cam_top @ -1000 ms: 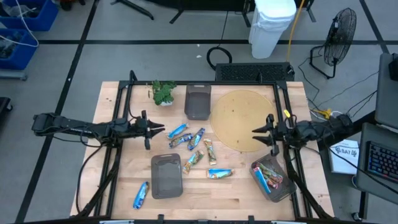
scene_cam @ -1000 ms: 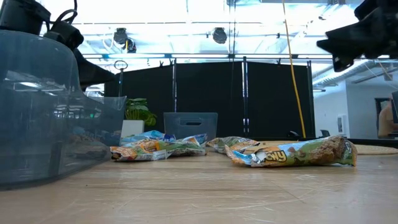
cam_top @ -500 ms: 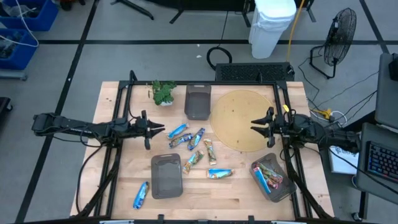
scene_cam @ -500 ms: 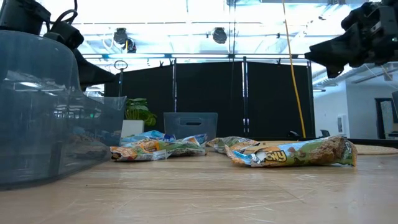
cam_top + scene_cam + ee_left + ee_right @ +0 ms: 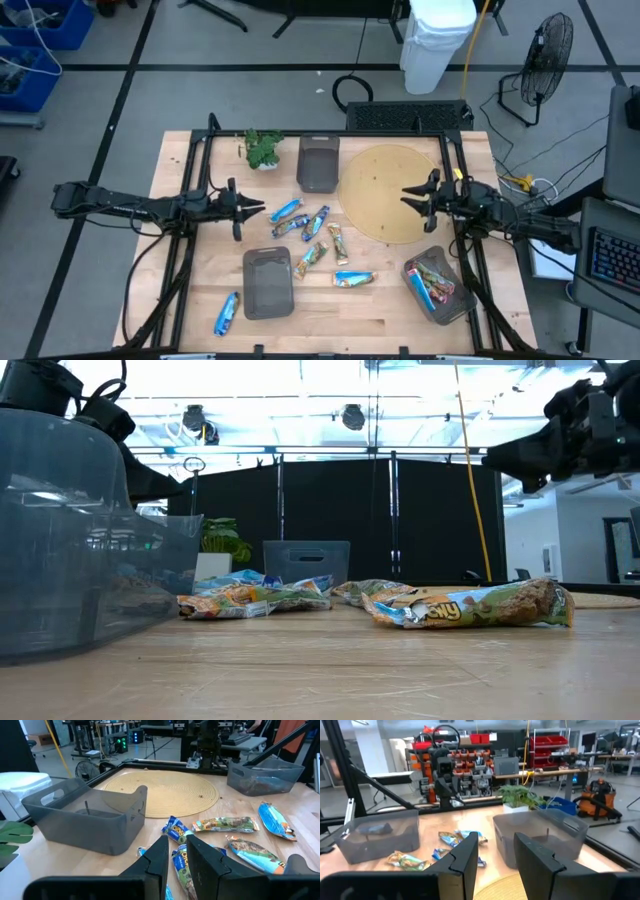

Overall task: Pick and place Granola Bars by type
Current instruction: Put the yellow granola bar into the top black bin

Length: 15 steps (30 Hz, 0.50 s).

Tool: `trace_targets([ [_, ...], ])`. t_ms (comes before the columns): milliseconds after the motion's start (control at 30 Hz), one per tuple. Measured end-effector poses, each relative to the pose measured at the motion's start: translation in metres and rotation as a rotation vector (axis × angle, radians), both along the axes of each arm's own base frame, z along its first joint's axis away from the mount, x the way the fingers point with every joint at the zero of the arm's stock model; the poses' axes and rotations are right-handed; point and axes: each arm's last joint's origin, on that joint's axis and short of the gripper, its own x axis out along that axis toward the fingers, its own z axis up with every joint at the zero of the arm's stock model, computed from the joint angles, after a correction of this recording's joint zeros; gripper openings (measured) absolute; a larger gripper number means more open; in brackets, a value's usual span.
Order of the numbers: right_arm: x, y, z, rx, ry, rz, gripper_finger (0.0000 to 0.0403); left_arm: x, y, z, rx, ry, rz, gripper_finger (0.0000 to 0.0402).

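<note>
Several granola bars (image 5: 312, 232), blue and tan-green, lie flat in a loose cluster at the table's middle, seen too in the left wrist view (image 5: 220, 824) and the low view (image 5: 470, 605). One blue bar (image 5: 227, 313) lies alone near the near edge. More bars lie in the right bin (image 5: 437, 285). My left gripper (image 5: 258, 208) hovers open just left of the cluster, its fingers a narrow gap apart (image 5: 177, 855). My right gripper (image 5: 405, 200) hangs open and empty above the round mat's right side (image 5: 496, 850).
A grey bin (image 5: 318, 165) stands at the far middle and another (image 5: 268, 283) at the near middle. The round woven mat (image 5: 390, 192) lies right of centre. A small green plant (image 5: 262, 148) sits at the far left. Black frame rails run along both table sides.
My right gripper has moved a little toward the table's far edge, and still hangs over the round mat's right side. The left arm and the bars have stayed still.
</note>
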Motion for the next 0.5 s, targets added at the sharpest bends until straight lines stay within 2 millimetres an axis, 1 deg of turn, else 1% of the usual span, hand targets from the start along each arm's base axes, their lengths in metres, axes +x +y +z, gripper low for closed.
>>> trace_targets([
  [233,0.0000,-0.0006,-0.0018,-0.032,0.025,-0.016,0.0116,0.0000,0.0000,0.0000,0.000,0.000,0.000,0.0074],
  [367,-0.0003,-0.0019,-0.0017,-0.033,0.025,-0.062,0.0116,0.0000,0.0000,0.0000,-0.004,-0.001,0.001,0.0074],
  [500,-0.0005,-0.0024,-0.0017,-0.037,0.025,-0.081,0.0116,-0.0002,0.0009,0.0001,-0.059,-0.013,0.040,0.0074],
])
